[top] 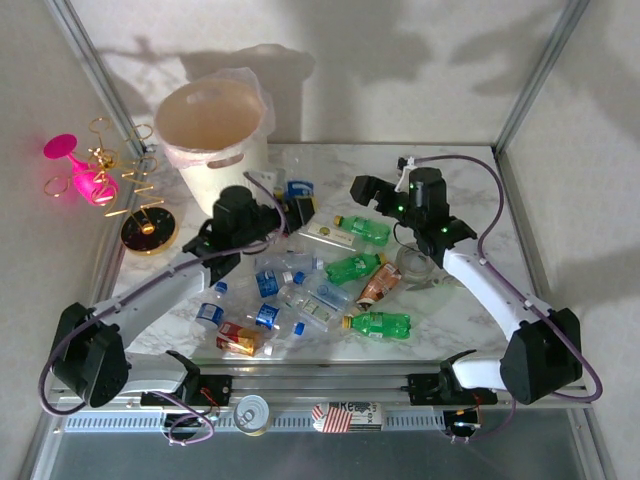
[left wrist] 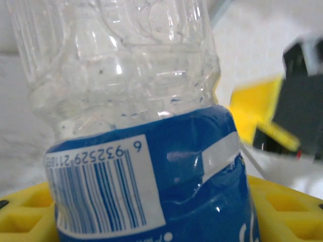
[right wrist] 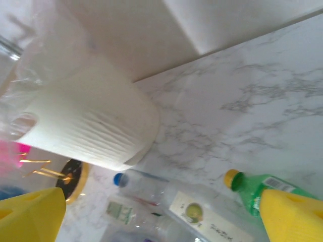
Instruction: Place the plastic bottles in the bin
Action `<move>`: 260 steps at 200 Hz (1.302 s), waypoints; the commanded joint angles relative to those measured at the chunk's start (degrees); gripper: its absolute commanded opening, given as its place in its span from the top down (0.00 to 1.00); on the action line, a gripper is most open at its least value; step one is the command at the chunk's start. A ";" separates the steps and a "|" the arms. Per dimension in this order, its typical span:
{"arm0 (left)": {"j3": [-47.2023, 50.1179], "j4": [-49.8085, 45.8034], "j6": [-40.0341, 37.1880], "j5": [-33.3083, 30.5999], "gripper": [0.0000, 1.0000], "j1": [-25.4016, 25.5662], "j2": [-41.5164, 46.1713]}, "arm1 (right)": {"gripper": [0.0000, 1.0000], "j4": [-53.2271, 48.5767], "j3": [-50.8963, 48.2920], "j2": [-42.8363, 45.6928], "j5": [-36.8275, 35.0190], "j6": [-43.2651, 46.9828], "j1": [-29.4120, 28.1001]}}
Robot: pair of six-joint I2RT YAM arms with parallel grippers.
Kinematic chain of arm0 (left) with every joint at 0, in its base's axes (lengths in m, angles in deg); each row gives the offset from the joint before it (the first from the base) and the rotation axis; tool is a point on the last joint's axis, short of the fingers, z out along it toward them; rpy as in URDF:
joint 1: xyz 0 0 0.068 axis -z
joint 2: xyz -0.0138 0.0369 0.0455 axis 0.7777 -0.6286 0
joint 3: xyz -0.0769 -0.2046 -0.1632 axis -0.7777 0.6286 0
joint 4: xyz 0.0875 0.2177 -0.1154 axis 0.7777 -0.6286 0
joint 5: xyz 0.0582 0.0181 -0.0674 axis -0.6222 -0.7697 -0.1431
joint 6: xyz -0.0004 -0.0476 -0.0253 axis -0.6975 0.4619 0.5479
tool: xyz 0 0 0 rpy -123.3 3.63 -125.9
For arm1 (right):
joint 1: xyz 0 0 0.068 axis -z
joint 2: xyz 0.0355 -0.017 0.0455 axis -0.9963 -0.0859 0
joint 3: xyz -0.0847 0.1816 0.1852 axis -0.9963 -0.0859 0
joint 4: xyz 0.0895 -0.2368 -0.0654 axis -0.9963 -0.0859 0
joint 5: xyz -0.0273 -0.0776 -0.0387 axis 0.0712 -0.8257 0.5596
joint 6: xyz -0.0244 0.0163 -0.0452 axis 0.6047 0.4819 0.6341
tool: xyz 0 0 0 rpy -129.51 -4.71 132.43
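Clear blue-labelled bottle pinched between the left fingers just right of the cream bin, right fingers spread wide and empty over the marble tabletop, other bottles scattered between the arms.

White arm links, black joints; purple cables; yellow gripper fingers

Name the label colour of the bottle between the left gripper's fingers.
The bottle label is blue with a white barcode patch; left wrist view.
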 commanded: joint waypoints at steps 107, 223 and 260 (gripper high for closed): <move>-35.97 -16.96 -0.70 -13.54 0.49 -21.96 -12.47 | 0.01 1.60 -4.96 -0.26 -11.05 4.07 -2.63; -51.77 -32.60 -2.08 -18.04 0.40 -24.84 -31.45 | 0.01 6.16 -11.34 6.78 -4.94 8.30 -3.07; -52.71 -33.03 -1.78 -16.21 0.05 -24.32 -31.12 | 0.01 6.86 -12.73 8.17 -4.62 9.17 -3.08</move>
